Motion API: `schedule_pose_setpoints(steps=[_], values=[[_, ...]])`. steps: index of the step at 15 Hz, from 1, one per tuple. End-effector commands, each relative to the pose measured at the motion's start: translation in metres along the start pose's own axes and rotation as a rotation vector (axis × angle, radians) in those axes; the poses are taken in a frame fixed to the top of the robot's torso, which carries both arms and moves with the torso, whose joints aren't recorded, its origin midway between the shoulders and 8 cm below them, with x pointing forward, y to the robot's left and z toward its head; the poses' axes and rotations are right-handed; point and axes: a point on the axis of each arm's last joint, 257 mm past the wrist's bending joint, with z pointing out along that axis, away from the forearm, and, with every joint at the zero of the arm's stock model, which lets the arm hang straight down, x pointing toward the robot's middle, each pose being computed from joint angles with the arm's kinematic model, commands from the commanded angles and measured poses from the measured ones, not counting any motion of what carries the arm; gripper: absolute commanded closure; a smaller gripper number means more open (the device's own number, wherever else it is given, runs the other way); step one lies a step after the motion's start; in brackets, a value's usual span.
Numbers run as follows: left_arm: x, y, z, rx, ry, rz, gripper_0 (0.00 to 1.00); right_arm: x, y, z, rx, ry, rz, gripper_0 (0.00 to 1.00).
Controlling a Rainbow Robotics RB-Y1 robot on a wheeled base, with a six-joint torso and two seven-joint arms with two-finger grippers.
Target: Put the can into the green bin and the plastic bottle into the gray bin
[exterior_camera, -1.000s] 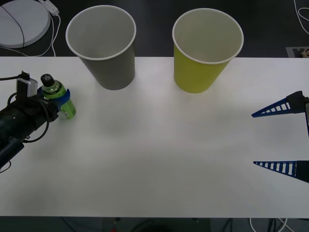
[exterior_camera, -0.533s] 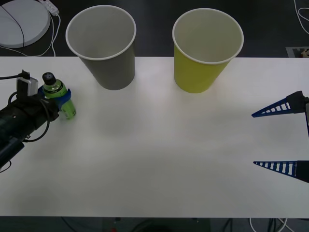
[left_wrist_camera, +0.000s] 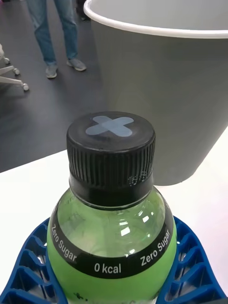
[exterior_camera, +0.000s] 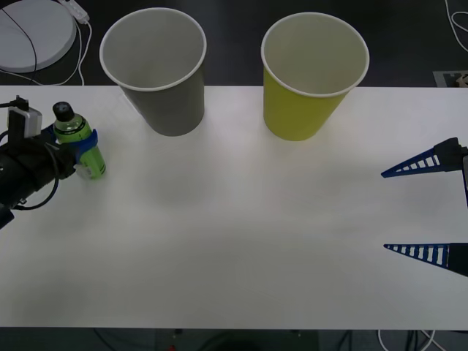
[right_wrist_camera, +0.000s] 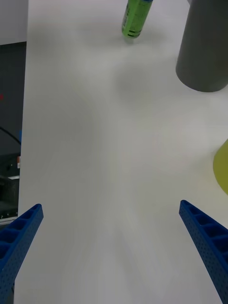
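My left gripper (exterior_camera: pixel 82 152) is shut on the plastic bottle (exterior_camera: pixel 77 139), a small green one with a black cap, held tilted at the table's far left edge. In the left wrist view the bottle (left_wrist_camera: pixel 111 228) sits between the blue fingers (left_wrist_camera: pixel 31 259), with the gray bin (left_wrist_camera: pixel 161 85) right behind it. The gray bin (exterior_camera: pixel 172 110) stands at the back left and the green bin (exterior_camera: pixel 300 113) at the back centre-right, both upright with nothing inside that shows. My right gripper (exterior_camera: pixel 384 211) waits open at the right edge, and its wrist view shows the bottle (right_wrist_camera: pixel 134 19) and the gray bin (right_wrist_camera: pixel 204 52) far off. The can is out of view.
The white table (exterior_camera: pixel 234 234) stretches wide between the two arms. Off the table at the back left lies a round white disc (exterior_camera: pixel 29 33) with a cable. The green bin's side (right_wrist_camera: pixel 221 171) edges into the right wrist view.
My left gripper has carried the bottle a little to the left, farther from the gray bin. The right arm and both bins have stayed put.
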Motion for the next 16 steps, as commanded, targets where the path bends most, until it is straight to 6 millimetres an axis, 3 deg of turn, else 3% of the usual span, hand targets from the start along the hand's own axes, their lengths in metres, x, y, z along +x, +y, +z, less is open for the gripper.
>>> schedule_pose_setpoints(steps=[1,7,16], values=[[-0.005,-0.002,-0.007,0.058,0.012,-0.011,1.0,0.0,0.0,0.0,0.0,0.0,0.0,0.0],[-0.009,-0.013,-0.019,0.18,0.058,-0.035,1.0,0.0,0.0,0.0,0.0,0.0,0.0,0.0],[-0.026,0.02,-0.054,0.268,0.21,0.026,1.0,0.0,0.0,0.0,0.0,0.0,0.0,0.0]])
